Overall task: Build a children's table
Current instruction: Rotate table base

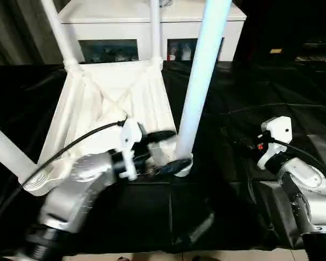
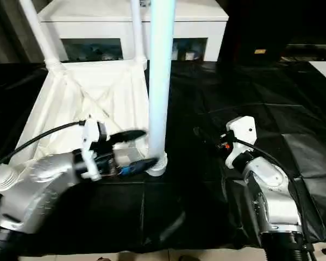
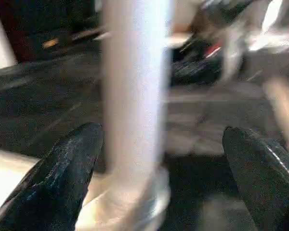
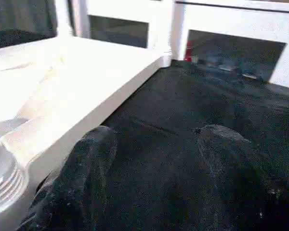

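Note:
The children's table lies upside down on a black cloth, its ribbed white underside [image 1: 98,109] facing up. Round white legs stand in its corner sockets: two far ones [image 1: 60,32] [image 1: 155,27], one at the near left [image 1: 5,149] and a tall near-right leg [image 1: 198,81]. My left gripper [image 1: 174,149] is open at the base of the near-right leg. In the left wrist view that leg [image 3: 135,86] rises between the two black fingers, closer to one of them, with gaps on both sides. My right gripper [image 4: 159,134] is open over the cloth to the right of the table top, holding nothing.
A low white cabinet [image 1: 152,27] with dark glass openings stands just behind the table. The black cloth [image 1: 233,217] covers the surface around it. A black cable [image 1: 76,141] runs along my left forearm over the table top. The top's side wall [image 4: 86,101] lies close beside my right gripper.

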Controlling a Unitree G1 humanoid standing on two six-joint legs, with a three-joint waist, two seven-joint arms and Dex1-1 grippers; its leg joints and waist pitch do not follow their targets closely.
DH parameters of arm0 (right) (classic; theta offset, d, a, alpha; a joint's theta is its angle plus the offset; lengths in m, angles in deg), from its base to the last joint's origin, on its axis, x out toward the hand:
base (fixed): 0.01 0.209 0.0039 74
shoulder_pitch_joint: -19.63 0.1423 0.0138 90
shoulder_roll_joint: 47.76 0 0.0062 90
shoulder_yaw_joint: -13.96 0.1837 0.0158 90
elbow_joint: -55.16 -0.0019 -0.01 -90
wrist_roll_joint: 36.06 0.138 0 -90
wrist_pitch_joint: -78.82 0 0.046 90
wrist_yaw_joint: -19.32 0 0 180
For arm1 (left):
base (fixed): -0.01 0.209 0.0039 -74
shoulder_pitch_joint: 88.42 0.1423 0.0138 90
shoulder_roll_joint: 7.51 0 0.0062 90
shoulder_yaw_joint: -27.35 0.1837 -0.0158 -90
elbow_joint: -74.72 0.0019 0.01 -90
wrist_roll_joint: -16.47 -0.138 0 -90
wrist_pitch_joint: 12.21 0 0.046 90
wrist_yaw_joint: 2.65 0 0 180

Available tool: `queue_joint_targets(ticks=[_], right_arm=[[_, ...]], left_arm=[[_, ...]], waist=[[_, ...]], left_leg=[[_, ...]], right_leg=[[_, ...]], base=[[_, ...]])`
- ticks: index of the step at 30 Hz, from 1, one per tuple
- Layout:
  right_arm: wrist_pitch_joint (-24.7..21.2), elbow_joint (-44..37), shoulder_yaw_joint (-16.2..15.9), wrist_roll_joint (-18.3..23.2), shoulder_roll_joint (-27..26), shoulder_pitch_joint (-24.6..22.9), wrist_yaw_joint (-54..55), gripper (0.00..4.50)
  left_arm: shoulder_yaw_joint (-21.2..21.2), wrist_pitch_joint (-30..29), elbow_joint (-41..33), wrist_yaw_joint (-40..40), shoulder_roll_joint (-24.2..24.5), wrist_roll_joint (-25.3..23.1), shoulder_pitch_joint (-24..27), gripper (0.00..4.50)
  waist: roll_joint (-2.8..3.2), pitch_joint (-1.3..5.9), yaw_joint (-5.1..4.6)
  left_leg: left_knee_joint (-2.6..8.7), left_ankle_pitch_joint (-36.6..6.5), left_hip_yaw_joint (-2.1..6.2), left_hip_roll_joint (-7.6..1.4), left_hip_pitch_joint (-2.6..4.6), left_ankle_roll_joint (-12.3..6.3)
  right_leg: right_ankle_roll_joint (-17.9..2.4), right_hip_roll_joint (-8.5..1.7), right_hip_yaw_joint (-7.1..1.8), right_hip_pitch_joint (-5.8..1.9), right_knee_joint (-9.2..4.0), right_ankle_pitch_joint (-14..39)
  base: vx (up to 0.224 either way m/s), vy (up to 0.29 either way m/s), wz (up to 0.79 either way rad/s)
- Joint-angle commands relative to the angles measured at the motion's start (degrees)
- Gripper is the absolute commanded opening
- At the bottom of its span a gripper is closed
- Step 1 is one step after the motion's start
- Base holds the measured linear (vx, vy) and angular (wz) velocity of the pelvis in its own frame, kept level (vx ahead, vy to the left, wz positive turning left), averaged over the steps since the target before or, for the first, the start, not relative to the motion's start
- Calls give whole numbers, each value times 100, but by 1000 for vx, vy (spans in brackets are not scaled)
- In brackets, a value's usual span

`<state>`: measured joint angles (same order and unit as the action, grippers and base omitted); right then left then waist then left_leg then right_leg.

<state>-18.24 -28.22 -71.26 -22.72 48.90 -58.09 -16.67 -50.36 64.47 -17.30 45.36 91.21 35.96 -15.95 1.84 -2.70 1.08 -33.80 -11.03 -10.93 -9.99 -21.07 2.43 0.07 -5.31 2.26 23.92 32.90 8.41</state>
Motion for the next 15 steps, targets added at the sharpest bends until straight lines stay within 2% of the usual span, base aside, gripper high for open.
queue_joint_targets(ticks=[1, 2, 3, 5, 7, 8, 9, 10, 15], right_arm=[[-37, -193, -178, -109, 146, -62, -219, 319], [-52, -307, -425, -240, 351, -158, -516, 319], [-58, -328, -464, -256, 384, -174, -569, 319], [-107, -469, -694, -346, 576, -253, -871, 319], [-147, -578, -816, -381, 664, -286, -1009, 319], [-197, -675, -916, -415, 734, -304, -1101, 319], [-208, -692, -934, -422, 746, -307, -1116, 319], [-264, -771, -1003, -435, 797, -317, -1174, 319], [-438, -946, -1132, -420, 861, -271, -1198, 319]], left_arm=[[45, 254, 286, -16, 147, -400, -143, 446], [159, 441, 627, 74, 319, -674, -286, 446], [180, 450, 697, 85, 335, -706, -317, 446], [312, 506, 1141, 173, 411, -870, -520, 418], [359, 459, 1331, 284, 394, -842, -615, 410], [400, 473, 1474, 436, 378, -831, -684, 402], [409, 478, 1501, 466, 375, -832, -697, 402], [463, 478, 1615, 608, 367, -842, -749, 375], [668, 808, 2414, 1004, 327, -1122, -1045, 348]], waist=[[-37, 316, -10], [-33, 312, 12], [-29, 317, 14], [-24, 323, 17], [-26, 327, 30], [-13, 338, 28], [-15, 339, 35], [0, 345, 39], [6, 355, 72]], left_leg=[[449, -1853, 77, -219, 77, -127], [455, -1981, 94, -218, 90, -71], [453, -2014, 98, -220, 99, -61], [454, -1998, 103, -216, 87, -57], [452, -1970, 98, -223, 90, -55], [456, -1892, 111, -232, 64, -60], [455, -1874, 110, -234, 72, -66], [448, -1853, 106, -241, 78, -70], [432, -1790, 93, -223, 90, -113]], right_leg=[[-891, -163, -142, -255, -382, 2002], [-775, -158, -146, -234, -405, 2207], [-753, -156, -146, -234, -399, 2214], [-754, -167, -150, -243, -383, 2170], [-802, -184, -160, -236, -391, 2125], [-909, -188, -158, -261, -361, 1922], [-939, -186, -158, -256, -363, 1873], [-1023, -191, -164, -255, -343, 1715], [-1090, -193, -165, -266, -344, 1598]], base=[[0, 0, 0], [0, 0, 0], [0, 0, 0], [0, 0, 0], [0, 0, 0], [0, 0, 0], [0, 0, 0], [0, 0, 0], [0, 0, 0]])
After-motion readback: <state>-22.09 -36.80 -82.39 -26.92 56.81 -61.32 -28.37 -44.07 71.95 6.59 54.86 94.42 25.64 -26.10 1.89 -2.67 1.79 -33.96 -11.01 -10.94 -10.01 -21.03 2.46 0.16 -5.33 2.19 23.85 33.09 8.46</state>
